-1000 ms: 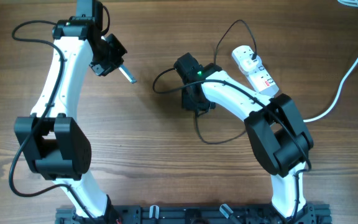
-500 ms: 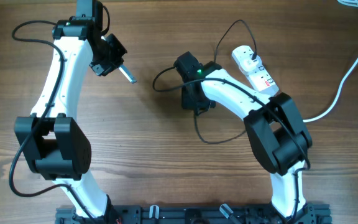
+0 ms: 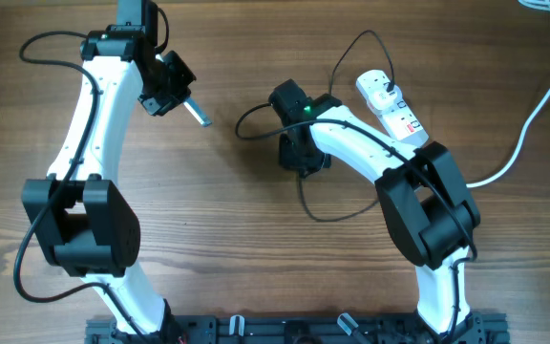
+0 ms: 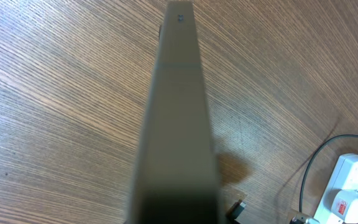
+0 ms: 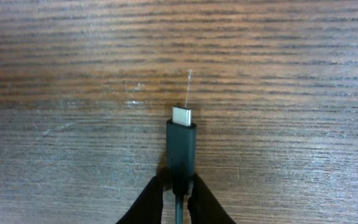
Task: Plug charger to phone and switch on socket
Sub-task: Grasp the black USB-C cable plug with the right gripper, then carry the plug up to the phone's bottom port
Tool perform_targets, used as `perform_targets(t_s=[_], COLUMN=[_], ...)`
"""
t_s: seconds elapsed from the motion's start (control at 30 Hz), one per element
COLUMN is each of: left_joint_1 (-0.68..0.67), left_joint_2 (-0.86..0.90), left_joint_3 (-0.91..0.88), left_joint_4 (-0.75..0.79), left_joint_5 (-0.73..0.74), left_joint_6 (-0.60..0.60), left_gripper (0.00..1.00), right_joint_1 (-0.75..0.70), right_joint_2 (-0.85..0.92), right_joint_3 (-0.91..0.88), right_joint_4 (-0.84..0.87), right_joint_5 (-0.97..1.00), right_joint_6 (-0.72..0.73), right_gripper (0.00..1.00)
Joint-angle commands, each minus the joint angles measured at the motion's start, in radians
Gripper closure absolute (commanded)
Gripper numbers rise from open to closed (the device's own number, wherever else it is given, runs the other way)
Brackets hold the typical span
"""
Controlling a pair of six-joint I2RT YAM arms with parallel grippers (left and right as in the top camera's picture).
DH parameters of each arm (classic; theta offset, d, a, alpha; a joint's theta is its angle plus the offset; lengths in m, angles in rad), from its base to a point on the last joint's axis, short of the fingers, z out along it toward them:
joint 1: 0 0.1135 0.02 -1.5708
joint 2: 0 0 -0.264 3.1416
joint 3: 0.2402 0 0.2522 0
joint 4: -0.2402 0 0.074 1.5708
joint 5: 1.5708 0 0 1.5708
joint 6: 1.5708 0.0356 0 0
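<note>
My left gripper (image 3: 175, 94) is shut on the phone (image 3: 197, 114), held edge-on above the table at the back left. In the left wrist view the phone (image 4: 178, 106) is a blurred grey slab running up the middle, its screen hidden. My right gripper (image 3: 300, 159) is closing on the charger's dark connector (image 5: 181, 144), whose metal tip points forward just above the wood, with my fingers (image 5: 178, 190) at its rear. The thin black cable (image 3: 330, 212) loops round the right arm to the socket (image 3: 391, 103), a white power strip at the back right, also in the left wrist view (image 4: 353, 190).
A thick white cord (image 3: 533, 115) runs from the socket area off the back right corner. A plug sits in the strip's far end (image 3: 382, 88). Both arm bases stand at the front edge (image 3: 285, 330).
</note>
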Motion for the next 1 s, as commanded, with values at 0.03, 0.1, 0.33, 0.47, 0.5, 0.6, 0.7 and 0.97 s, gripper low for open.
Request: perform_targets(t_s=[0.03, 0.1, 0.33, 0.47, 0.5, 0.6, 0.7, 0.97], left_joint_1=[0.003, 0.003, 0.003, 0.003, 0.003, 0.002, -0.010, -0.064], left_joint_2=[-0.031, -0.031, -0.031, -0.031, -0.031, -0.031, -0.031, -0.031], left_joint_3=[0.013, 0.013, 0.013, 0.013, 0.013, 0.013, 0.013, 0.013], left_joint_4=[0.004, 0.004, 0.007, 0.088, 0.128, 0.190, 0.247, 0.350], left_joint_5=[0.013, 0.013, 0.022, 0.311, 0.484, 0.777, 0.967, 1.143], left_joint_6=[0.015, 0.015, 0.015, 0.134, 0.213, 0.318, 0.381, 0.389], left_gripper=[0.96, 0.96, 0.96, 0.96, 0.96, 0.96, 0.96, 0.96], right_joint_1=[-0.003, -0.003, -0.005, -0.008, -0.015, -0.030, -0.005, 0.038], right_joint_2=[0.025, 0.025, 0.017, -0.067, -0.132, -0.317, -0.478, -0.529], right_joint_3=[-0.018, -0.018, -0.004, 0.036, 0.041, 0.041, 0.041, 0.041], right_joint_4=[0.022, 0.022, -0.001, -0.046, -0.056, -0.074, -0.103, -0.089], right_joint_5=[0.003, 0.008, -0.041, -0.113, -0.187, -0.472, -0.518, -0.272], right_joint_6=[0.015, 0.013, 0.011, -0.063, -0.130, -0.380, -0.413, -0.212], right_gripper=[0.83, 0.83, 0.96, 0.96, 0.96, 0.96, 0.96, 0.96])
